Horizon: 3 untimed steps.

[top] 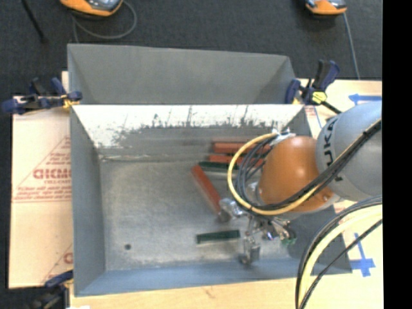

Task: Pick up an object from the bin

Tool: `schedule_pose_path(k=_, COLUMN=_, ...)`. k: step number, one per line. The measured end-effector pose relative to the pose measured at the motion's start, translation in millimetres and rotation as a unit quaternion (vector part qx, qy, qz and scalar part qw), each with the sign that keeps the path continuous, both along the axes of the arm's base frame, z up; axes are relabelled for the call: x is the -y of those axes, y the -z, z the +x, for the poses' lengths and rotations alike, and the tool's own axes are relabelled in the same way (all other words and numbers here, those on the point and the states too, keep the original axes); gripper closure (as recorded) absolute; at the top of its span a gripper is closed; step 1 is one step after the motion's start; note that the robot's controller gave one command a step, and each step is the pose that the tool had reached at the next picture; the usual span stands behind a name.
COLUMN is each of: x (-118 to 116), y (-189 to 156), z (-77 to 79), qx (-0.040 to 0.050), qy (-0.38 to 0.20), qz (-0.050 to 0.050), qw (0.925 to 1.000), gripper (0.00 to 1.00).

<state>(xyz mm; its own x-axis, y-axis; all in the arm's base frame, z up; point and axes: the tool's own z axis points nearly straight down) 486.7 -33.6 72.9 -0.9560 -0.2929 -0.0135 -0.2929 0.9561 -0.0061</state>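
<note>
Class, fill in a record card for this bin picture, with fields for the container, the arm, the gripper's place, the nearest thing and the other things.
Container: grey metal bin
Arm: comes in from the right, with an orange cover at its wrist
Gripper's place: the gripper is low in the front right part of the bin
Nearest thing: dark green stick, lying flat just left of the gripper
Other things: a red stick lying diagonally; a heap of red and green sticks by the back wall
Grip: cannot tell

Bin floor (141,211) left bare; sticks (207,190) crowd right.
</note>
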Motion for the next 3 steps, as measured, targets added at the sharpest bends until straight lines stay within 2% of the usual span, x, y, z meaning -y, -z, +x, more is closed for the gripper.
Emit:
schedule_pose_path(k=1, x=-0.8, y=-1.8, z=1.2, qx=0.0020, qy=-0.001, qz=0.001, qw=1.0000, gripper=1.00)
schedule_pose_path(k=2, x=-0.7, y=0.5, z=-0.4, qx=-0.0007, qy=-0.002, qz=0.001, qw=1.0000, gripper=0.00)
schedule_pose_path(k=3, x=-0.6, y=2.0, z=-3.3, qx=-0.0055, qy=-0.004, qz=0.000, qw=1.0000, gripper=1.00)
